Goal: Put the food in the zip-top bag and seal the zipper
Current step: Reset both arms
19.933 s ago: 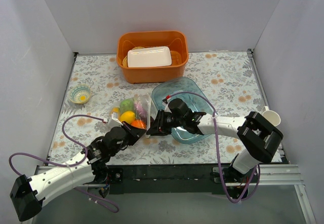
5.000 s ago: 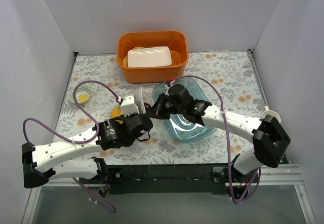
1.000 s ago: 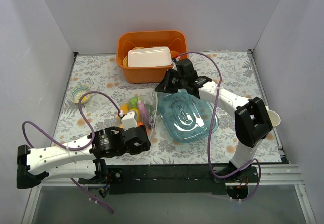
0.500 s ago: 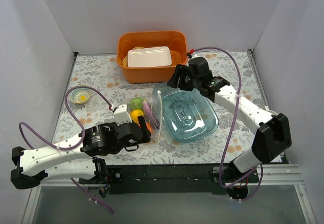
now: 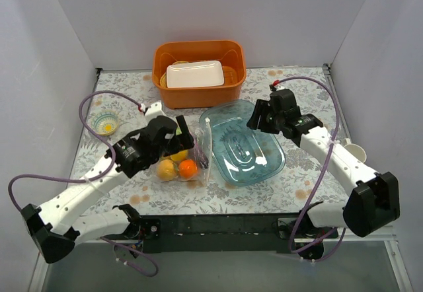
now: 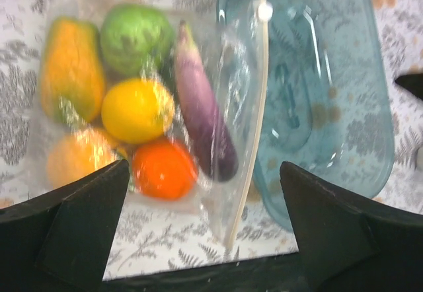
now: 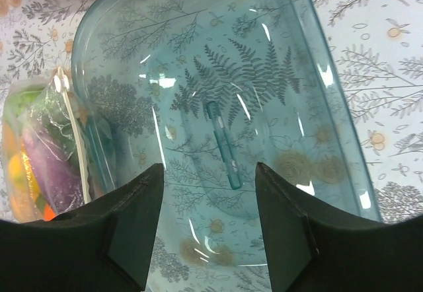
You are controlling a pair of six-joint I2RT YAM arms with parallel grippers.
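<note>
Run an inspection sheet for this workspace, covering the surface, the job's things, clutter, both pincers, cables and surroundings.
Surface: floral table cover, lying flat, no spills seen.
Job's things: food is all inside the zip-top bag; the zipper runs straight along the edge next to the blue tray, with its tab at the far end. It looks closed, but the seal cannot be confirmed.
Clutter: blue tray, nothing in it; orange bin holding a white tray; small bowl; white cup.
Pincers: left pincer open above the bag; right pincer open above the blue tray. Neither holds anything.
Cables: purple cables loop from both arms; none lies on the bag.
Surroundings: plain white walls.
</note>
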